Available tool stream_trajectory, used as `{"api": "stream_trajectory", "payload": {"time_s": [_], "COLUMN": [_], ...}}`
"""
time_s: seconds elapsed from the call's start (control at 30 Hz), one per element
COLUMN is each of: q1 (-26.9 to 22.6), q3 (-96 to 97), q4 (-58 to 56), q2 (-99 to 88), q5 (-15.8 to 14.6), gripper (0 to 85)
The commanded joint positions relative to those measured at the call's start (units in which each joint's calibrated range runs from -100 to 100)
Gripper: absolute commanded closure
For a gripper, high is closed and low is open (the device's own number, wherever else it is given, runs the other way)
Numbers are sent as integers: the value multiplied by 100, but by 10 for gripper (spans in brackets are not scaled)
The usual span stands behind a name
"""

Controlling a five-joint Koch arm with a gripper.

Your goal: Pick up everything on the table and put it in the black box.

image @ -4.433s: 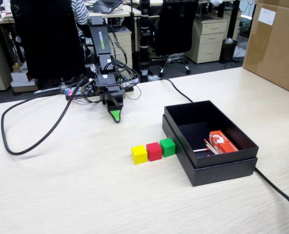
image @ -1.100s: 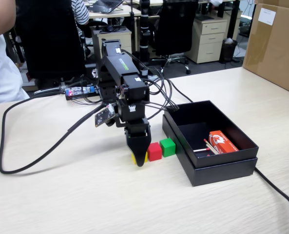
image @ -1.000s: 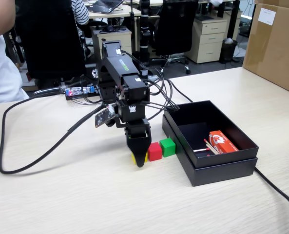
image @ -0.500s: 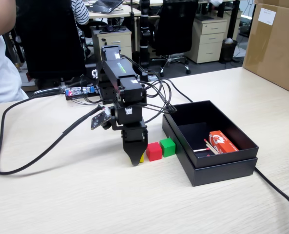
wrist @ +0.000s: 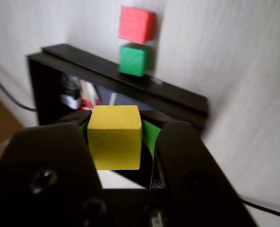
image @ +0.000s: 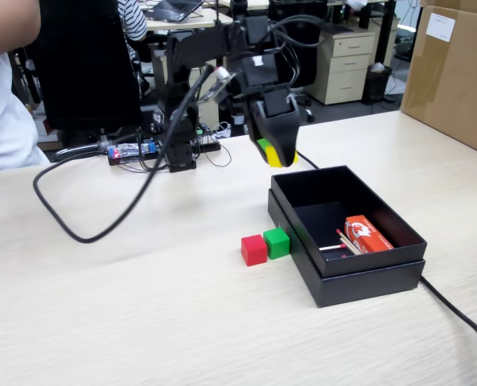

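Small solid yellow cube pinched between the black gripper's jaws, upper centre of the fixed view, above the table.
It looks light, stiff and smooth-faced, best squeezed on opposite flat sides. The shallow matte black box sits lower right; red cube and green cube touch beside its left wall.

3 cubes: yellow cube, red cube, green cube; 1 black box; 1 carton inside black box.
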State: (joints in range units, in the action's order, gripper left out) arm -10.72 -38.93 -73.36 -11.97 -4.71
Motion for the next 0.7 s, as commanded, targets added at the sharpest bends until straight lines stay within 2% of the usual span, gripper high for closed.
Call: {"api": "stream_trajectory", "payload": {"time_s": [0.0,0.27,0.57,0.67], "q1": [-308,-571,-576,-576], "q3": [-785,-1302,-1565,-1519], "q4": [6,15,6,6], "q2": [262,2156,3659,3762], "q5": [39,-44,-83,-88], "gripper": [846,846,845,773]}}
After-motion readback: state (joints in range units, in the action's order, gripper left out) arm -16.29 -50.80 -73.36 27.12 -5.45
